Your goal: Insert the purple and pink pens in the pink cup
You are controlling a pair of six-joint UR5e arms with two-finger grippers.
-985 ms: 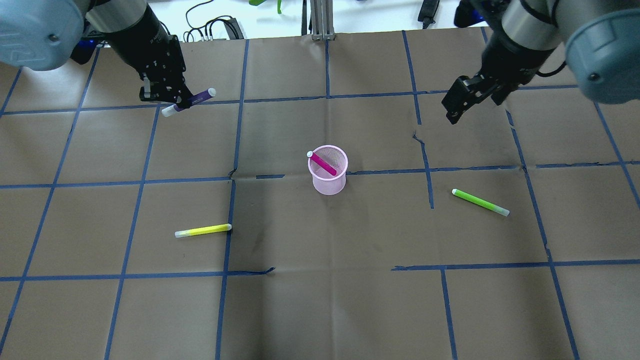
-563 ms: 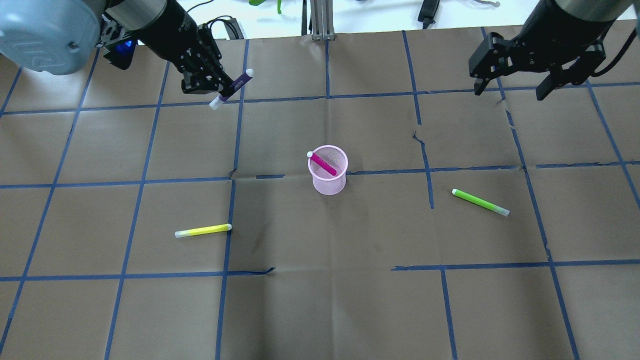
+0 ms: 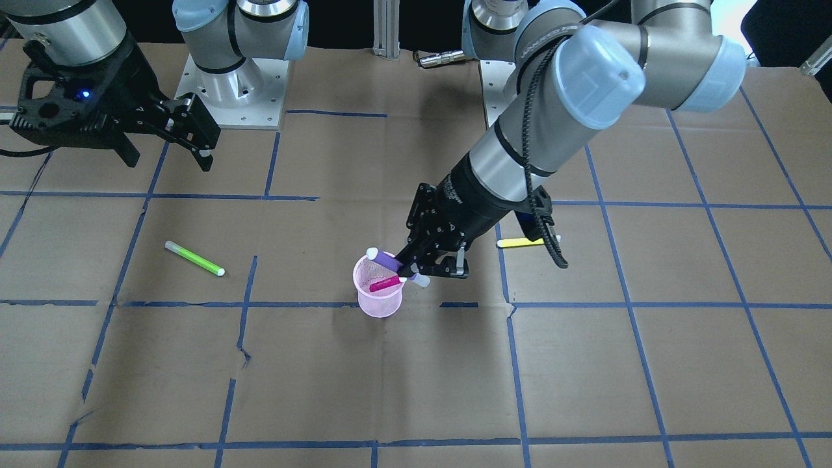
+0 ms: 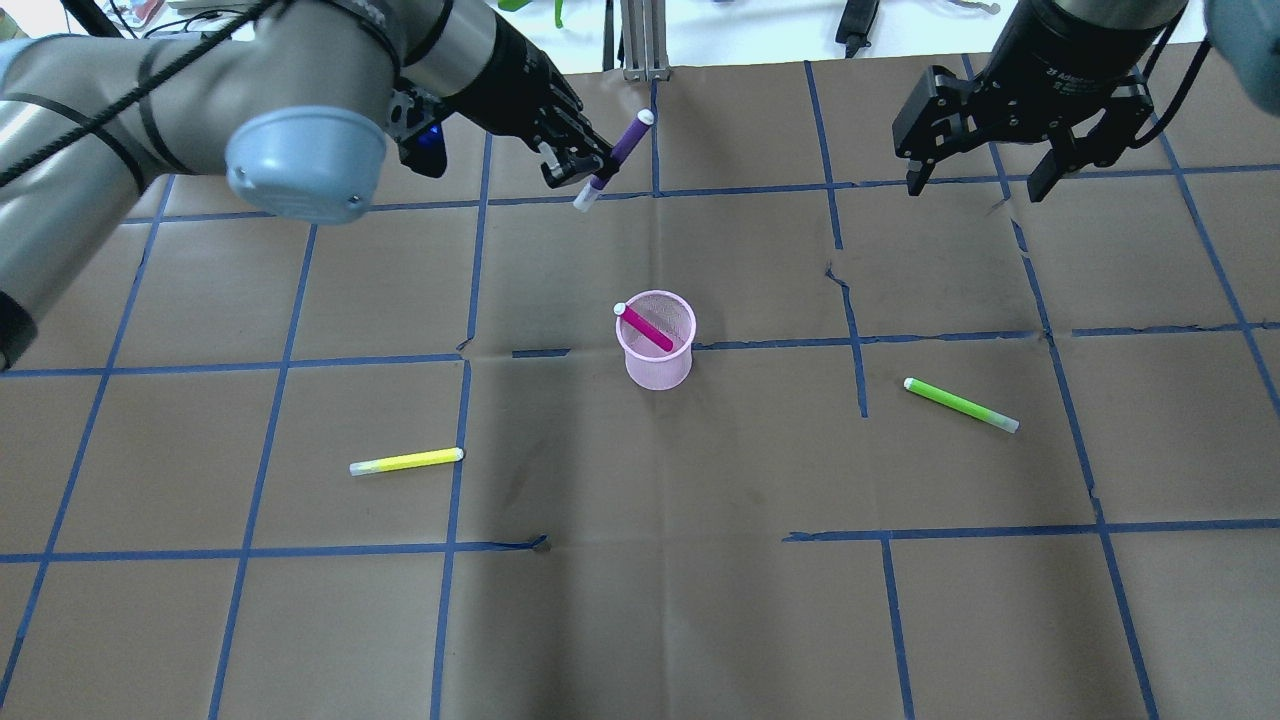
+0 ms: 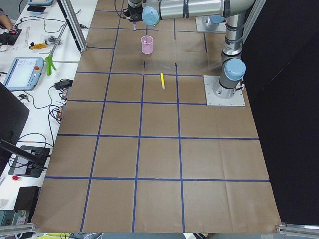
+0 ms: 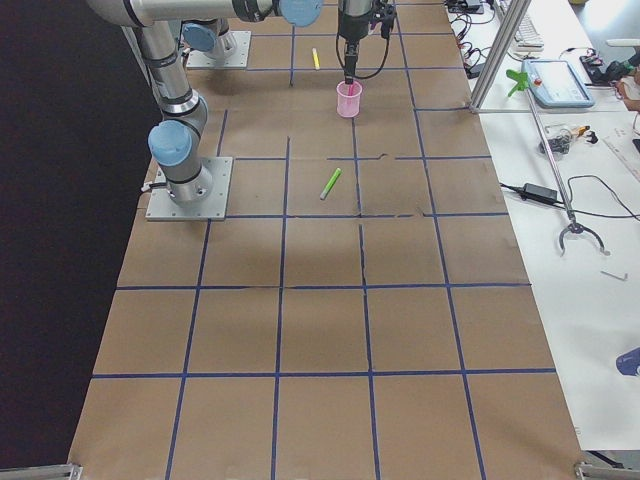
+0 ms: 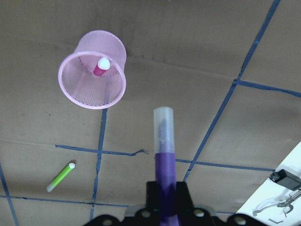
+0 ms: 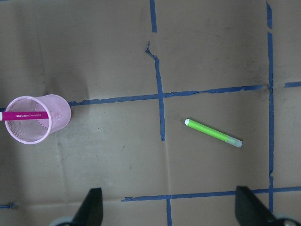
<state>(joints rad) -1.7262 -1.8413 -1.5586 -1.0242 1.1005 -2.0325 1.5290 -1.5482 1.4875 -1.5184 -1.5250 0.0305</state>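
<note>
The pink mesh cup point(image 4: 656, 340) stands upright at the table's middle with the pink pen point(image 4: 645, 327) leaning inside it. My left gripper point(image 4: 590, 172) is shut on the purple pen point(image 4: 612, 158) and holds it tilted in the air, near the cup. In the left wrist view the purple pen point(image 7: 163, 160) points down at the table, and the cup point(image 7: 92, 70) lies up and to the left of its tip. In the front view the purple pen point(image 3: 383, 260) shows just over the cup's point(image 3: 378, 286) rim. My right gripper point(image 4: 978, 185) is open and empty, raised at the back right.
A green pen point(image 4: 960, 404) lies on the brown paper right of the cup. A yellow pen point(image 4: 406, 461) lies to the front left. Blue tape lines grid the table. A metal post point(image 4: 636, 40) and cables stand at the far edge.
My left arm has swung to the right with the purple pen, from the back left to the middle near the cup. My right gripper has turned a little and stays open.
</note>
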